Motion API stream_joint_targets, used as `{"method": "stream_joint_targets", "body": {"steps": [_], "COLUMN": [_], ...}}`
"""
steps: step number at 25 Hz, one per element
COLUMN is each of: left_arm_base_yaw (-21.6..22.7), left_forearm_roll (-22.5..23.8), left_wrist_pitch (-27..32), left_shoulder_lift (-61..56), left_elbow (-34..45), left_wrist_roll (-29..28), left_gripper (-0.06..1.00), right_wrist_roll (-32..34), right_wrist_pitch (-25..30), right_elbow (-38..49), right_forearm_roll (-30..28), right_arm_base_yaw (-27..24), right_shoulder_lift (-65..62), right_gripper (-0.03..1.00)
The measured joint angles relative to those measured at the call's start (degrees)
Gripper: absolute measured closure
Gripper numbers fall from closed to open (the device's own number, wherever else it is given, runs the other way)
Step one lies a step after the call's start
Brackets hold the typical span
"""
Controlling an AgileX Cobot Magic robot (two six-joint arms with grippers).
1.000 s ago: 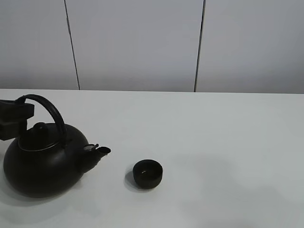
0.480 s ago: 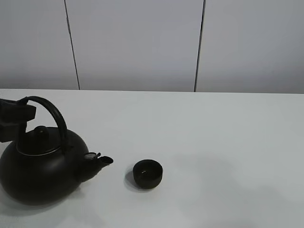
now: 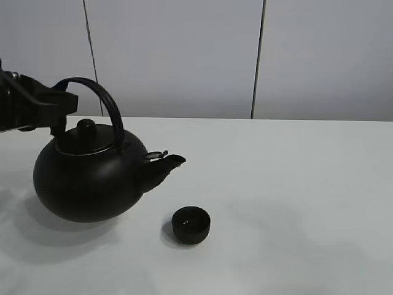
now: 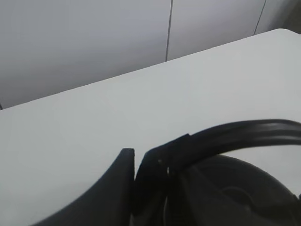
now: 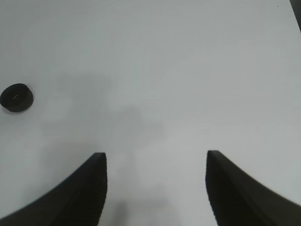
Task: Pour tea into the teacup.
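The big black kettle (image 3: 92, 178) with an arched handle hangs above the white table (image 3: 295, 184), upright, its spout (image 3: 169, 163) pointing right. My left gripper (image 3: 61, 101) is shut on the left end of the handle; the left wrist view shows a finger (image 4: 117, 188) against the handle (image 4: 225, 136). The small black teacup (image 3: 191, 225) stands on the table, below and to the right of the spout, apart from the kettle. It also shows in the right wrist view (image 5: 16, 97). My right gripper (image 5: 155, 157) is open and empty over bare table, well away from the cup.
A grey panelled wall (image 3: 178, 55) stands behind the table's far edge. The kettle's shadow (image 3: 55, 236) lies on the table beneath it. The right arm is outside the exterior high view.
My left gripper has lifted the kettle off the table and carried it up and to the right, bringing the spout closer to the teacup. The teacup has not moved.
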Motion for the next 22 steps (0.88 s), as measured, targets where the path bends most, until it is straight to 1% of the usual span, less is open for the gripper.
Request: {"method": "stream_joint_targets", "body": {"steps": [5, 7, 14, 22], "left_arm_base_yaw": [-3.26, -3.87, -4.15, -4.15], "left_forearm_roll": [0.0, 0.0, -0.14, -1.24], "left_wrist_pitch": [6.52, 8.09, 9.74, 13.4], "left_shoulder_lift": [0.0, 0.0, 0.0, 0.1], "left_elbow": [-4.77, -6.33, -7.65, -7.65], "left_wrist_roll": [-1.05, -1.12, -1.16, 0.69], "left_gripper": [0.78, 0.78, 0.78, 0.78], "right_wrist_roll": [0.0, 0.0, 0.0, 0.0], "right_wrist_pitch": [0.0, 0.0, 0.0, -0.06], "right_elbow": [0.0, 0.0, 0.0, 0.0], "right_forearm_roll": [0.0, 0.0, 0.0, 0.0], "right_arm_base_yaw": [0.0, 0.0, 0.0, 0.0], "right_shoulder_lift": [0.0, 0.0, 0.0, 0.0], "right_gripper": [0.54, 0.54, 0.54, 0.54]}}
